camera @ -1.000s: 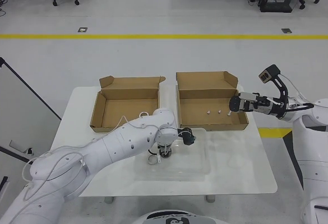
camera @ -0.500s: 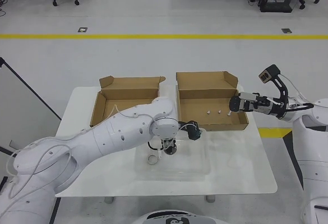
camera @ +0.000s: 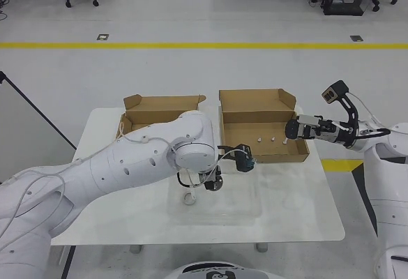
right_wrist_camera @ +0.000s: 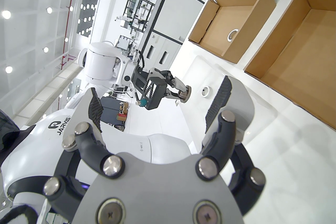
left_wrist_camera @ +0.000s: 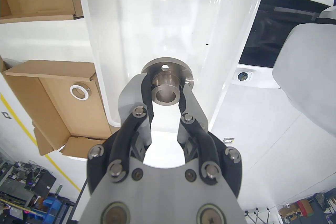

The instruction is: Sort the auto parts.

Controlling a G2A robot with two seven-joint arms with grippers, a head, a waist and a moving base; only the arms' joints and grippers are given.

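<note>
Over the white table [camera: 301, 209], left hand [left_wrist_camera: 164, 88] clamps a metal flange [left_wrist_camera: 168, 68]; right hand [right_wrist_camera: 159, 92] gapes.

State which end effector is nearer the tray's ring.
Left. The left end effector, holding a flange, hangs beside the ring; the right end effector sits at the right box's edge.

White arms [camera: 120, 167], blk-linked grey hands [left_wrist_camera: 164, 83], silver screws [left_wrist_camera: 185, 118]
</note>
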